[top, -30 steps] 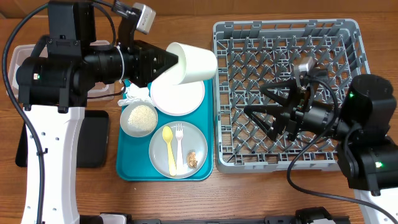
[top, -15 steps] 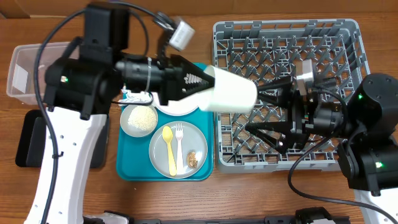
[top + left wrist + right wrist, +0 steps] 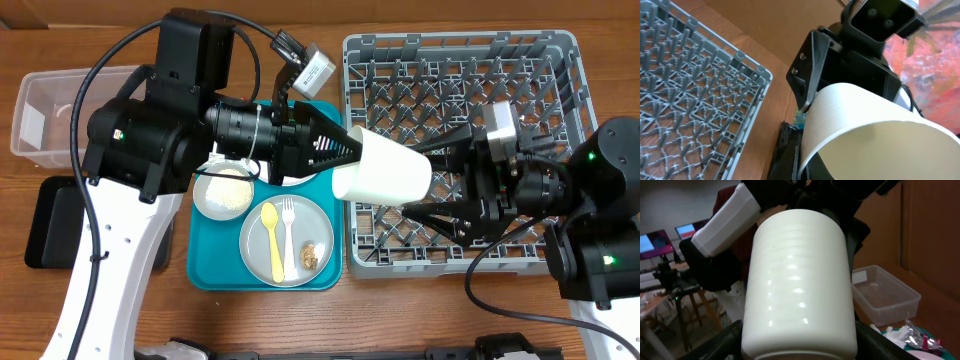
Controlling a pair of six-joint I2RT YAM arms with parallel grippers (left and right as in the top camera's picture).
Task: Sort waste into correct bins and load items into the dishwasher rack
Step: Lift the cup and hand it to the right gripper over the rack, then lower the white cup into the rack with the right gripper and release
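White cup (image 3: 385, 170) lies sideways, rim pinched in left gripper (image 3: 348, 152), base poking between the jaws of right gripper (image 3: 422, 180). Clamped yet? Can't tell.

A small white cup (image 3: 385, 172) hangs on its side, mouth toward the left, over the left edge of the grey dishwasher rack (image 3: 560, 60) at upper right. At lower centre, a greyish-white plate (image 3: 255, 255) carries a yellow spoon (image 3: 272, 235), a pale fork (image 3: 288, 232) and a brown scrap (image 3: 309, 256).

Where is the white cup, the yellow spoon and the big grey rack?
white cup (image 3: 385, 177): overhead view, its side wall.
yellow spoon (image 3: 274, 250): overhead view, its handle.
grey rack (image 3: 450, 41): overhead view, far rim.
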